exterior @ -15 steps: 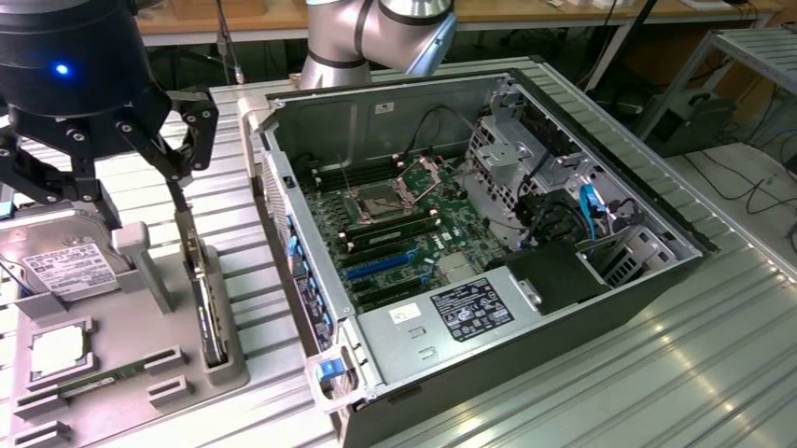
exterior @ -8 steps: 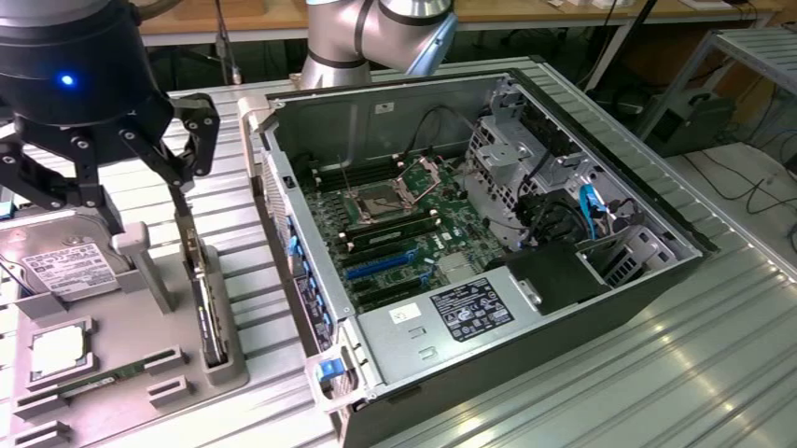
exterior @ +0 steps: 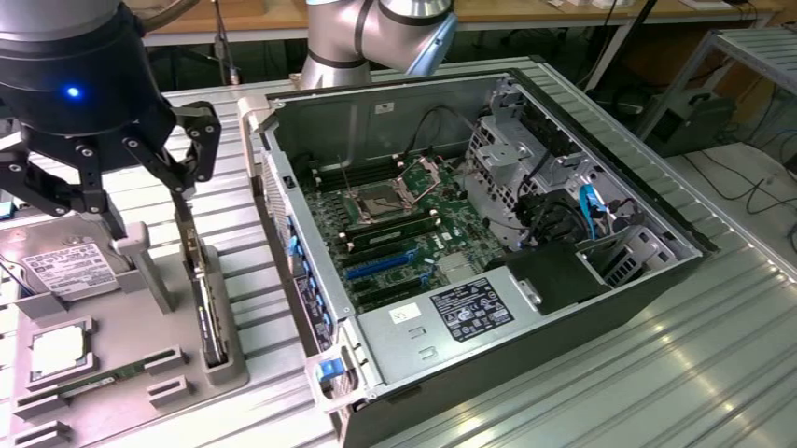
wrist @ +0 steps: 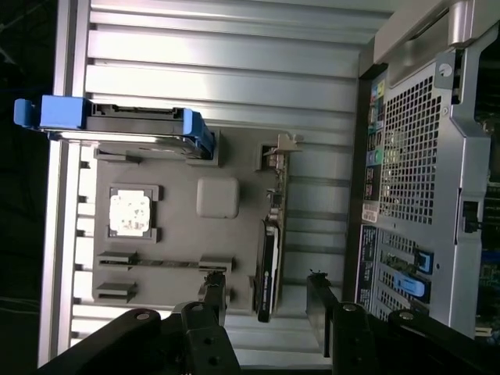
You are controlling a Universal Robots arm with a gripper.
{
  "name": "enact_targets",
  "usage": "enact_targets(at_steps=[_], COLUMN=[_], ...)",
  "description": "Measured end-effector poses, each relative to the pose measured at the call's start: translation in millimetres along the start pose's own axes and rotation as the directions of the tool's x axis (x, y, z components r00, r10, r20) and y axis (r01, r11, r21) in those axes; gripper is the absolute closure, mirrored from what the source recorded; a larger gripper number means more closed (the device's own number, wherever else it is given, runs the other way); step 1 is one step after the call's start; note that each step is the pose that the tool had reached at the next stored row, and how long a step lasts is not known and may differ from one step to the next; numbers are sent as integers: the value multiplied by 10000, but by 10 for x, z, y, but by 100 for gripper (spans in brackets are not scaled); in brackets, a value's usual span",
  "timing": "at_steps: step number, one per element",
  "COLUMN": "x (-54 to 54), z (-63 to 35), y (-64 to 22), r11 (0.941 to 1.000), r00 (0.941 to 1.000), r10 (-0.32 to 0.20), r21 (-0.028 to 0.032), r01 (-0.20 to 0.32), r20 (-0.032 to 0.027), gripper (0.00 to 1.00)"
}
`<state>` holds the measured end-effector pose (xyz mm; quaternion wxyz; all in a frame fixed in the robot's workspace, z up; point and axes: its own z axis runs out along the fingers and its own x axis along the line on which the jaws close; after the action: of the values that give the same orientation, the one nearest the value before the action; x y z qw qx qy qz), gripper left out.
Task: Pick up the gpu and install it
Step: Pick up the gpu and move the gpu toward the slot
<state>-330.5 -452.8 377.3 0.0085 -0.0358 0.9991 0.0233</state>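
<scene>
Claw hangs low over a grey holder tray on the ribbed metal table, its two black fingers spread wide apart and gripping nothing. The graphics card stands on its long edge in a slot of that tray, directly beneath the claw. In the exterior view, one finger sits just above the card's upper end. Whether it touches the card cannot be told.

From the wrist camera, the claw straddles the graphics card. The dark card runs away from the claw along the gap between the fingers. One finger is on one side of its near end, and the other finger is on the opposite side, apart from it. The card's silvery bracket sits at the end farthest from the claw.

The tray holds other parts on the claw's far side from the computer. A boxy hard drive with a white label is there, shown with blue rails in the wrist view. A square processor chip lies flat nearby, and a slim memory stick stands on its long edge.

On the claw's other side, well apart from it, an open computer case lies on the table. Its green motherboard is exposed, and blue slots show near the case wall closest to the claw. The case's perforated back panel is close beside the tray.
</scene>
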Motion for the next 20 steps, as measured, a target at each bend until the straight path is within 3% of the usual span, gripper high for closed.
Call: enact_targets(at_steps=[20], x=[1], z=[172], y=[-8], r11=[10000], r00=[10000], r10=[5], r21=[11], r01=[-5], r20=[-3], gripper=[46])
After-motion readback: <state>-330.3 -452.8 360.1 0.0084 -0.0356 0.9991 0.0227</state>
